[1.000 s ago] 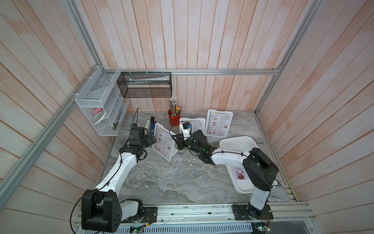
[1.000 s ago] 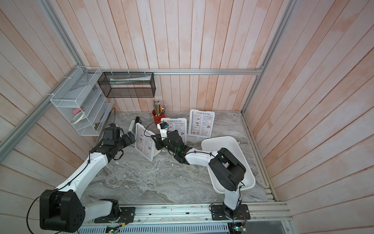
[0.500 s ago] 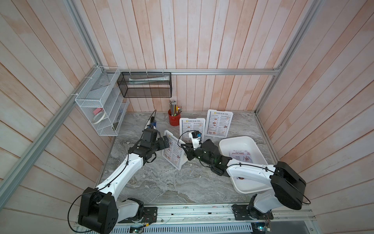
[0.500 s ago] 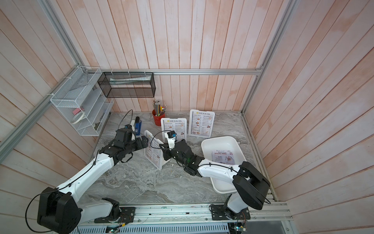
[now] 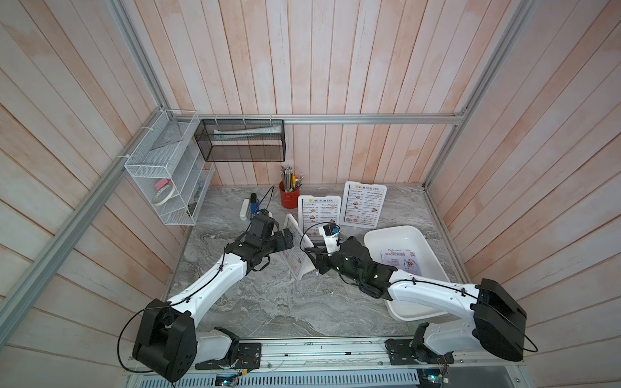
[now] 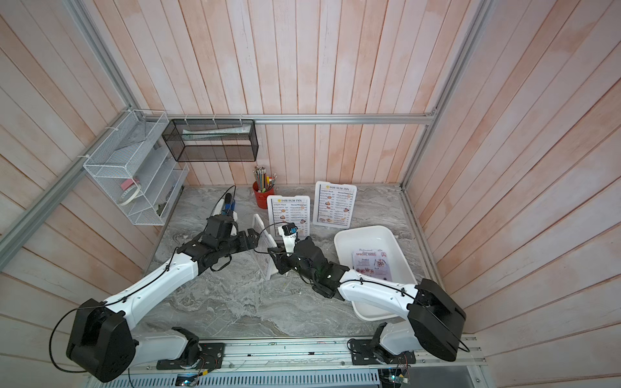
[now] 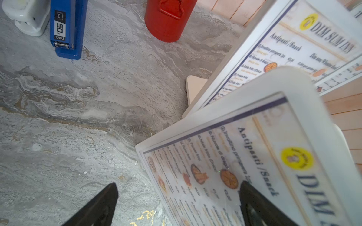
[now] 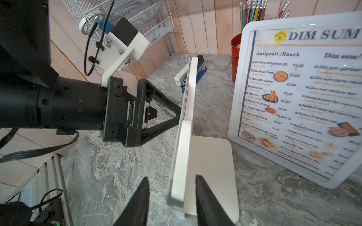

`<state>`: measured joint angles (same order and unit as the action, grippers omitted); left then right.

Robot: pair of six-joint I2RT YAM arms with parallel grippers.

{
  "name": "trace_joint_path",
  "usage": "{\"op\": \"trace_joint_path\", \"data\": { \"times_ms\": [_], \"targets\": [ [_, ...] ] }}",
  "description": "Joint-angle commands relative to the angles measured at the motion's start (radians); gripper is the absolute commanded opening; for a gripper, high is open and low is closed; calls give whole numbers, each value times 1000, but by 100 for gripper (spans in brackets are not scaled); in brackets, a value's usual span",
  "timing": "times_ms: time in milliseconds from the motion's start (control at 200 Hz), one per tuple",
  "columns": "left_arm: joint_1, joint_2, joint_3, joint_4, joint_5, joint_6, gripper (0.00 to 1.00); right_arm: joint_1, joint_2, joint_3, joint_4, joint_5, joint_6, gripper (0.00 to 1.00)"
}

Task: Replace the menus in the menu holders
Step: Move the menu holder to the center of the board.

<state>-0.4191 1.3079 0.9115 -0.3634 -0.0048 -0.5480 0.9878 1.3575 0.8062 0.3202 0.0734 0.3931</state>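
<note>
In a top view, the white menu holder (image 5: 297, 258) stands mid-way along the table (image 5: 268, 302), its long axis upright and its front facing the table's left edge. In the left wrist view, its white DIM SUM INN menu (image 7: 225, 156) shows; the left gripper (image 7: 177, 185) is spread wide, one finger against the front. In the right wrist view, the right gripper (image 8: 171, 185) is parted, straddling the holder's side edge.

Overhead stereo pair; close wrist views sharing menu holder (image 8: 183, 148)

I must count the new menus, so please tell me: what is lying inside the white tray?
One lilac SPECIAL MENU sheet lies face up in the white tray. The right arm covers the tray's near end, and any sheets under the top one are hidden.
</note>
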Motion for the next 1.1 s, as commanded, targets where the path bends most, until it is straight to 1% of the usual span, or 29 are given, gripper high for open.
{"op": "trace_joint_path", "data": {
  "times_ms": [0, 180, 260, 305, 345, 460, 495, 555, 620, 750, 860, 945, 1095],
  "targets": [
    [23, -8, -6, -16, -40, 26, 99, 5, -32, 99, -137, 33, -30, 44],
    [69, -35, 7, -59, -91, 83, 100, 2, 54, 319, -393, 85, -89, 43],
    [85, -72, -11, -32, -121, 110, 100, -11, 96, 394, -459, 89, -100, 40],
    [88, -104, -32, 3, -148, 123, 100, -27, 115, 426, -482, 70, -97, 38],
    [93, -135, -55, 32, -171, 120, 100, -43, 129, 450, -497, 44, -92, 37],
    [118, -208, -98, 55, -257, 37, 100, -80, 170, 523, -539, -21, -81, 36],
    [128, -222, -109, 62, -250, 38, 100, -86, 187, 551, -556, -36, -82, 36],
    [149, -221, -106, 56, -198, 64, 100, -93, 217, 599, -585, -51, -91, 35],
    [151, -189, -79, 15, -166, 83, 100, -95, 251, 654, -618, -71, -99, 34],
    [149, -123, -42, -70, -106, 64, 100, -97, 315, 740, -676, -101, -103, 29],
    [148, -104, -45, -102, -94, 43, 100, -100, 349, 778, -703, -114, -99, 26],
    [143, -101, -43, -116, -81, 49, 100, -103, 374, 799, -726, -113, -100, 25],
    [129, -93, -16, -160, -93, 64, 100, -112, 400, 817, -742, -112, -99, 22]
  ]
}}
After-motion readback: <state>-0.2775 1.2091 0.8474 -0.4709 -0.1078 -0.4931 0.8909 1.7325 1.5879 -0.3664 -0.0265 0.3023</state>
